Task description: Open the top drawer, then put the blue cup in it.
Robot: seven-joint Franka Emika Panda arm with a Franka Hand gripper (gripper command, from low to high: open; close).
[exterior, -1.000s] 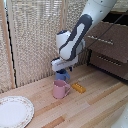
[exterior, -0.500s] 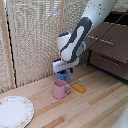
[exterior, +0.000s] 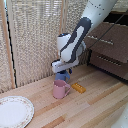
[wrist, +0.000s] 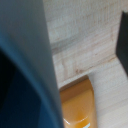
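Note:
The blue cup [exterior: 63, 76] stands on the wooden table just behind the pink mug [exterior: 60, 90]. My gripper [exterior: 62, 69] hangs right over the blue cup, at its rim. In the wrist view the blue cup [wrist: 22, 95] fills one side, very close and blurred. One dark finger [wrist: 123, 35] shows at the far edge, well apart from the cup wall, so the gripper looks open. The top drawer [exterior: 106, 42] with its silver bar handle is on the exterior view's right. I cannot tell whether it is pulled out.
An orange block [exterior: 78, 88] lies on the table beside the pink mug and also shows as an orange block [wrist: 80, 107] under the wrist. A white plate [exterior: 14, 111] sits at the front on the exterior view's left. A lower brown drawer front [exterior: 112, 61] is under the top one. Blinds stand behind.

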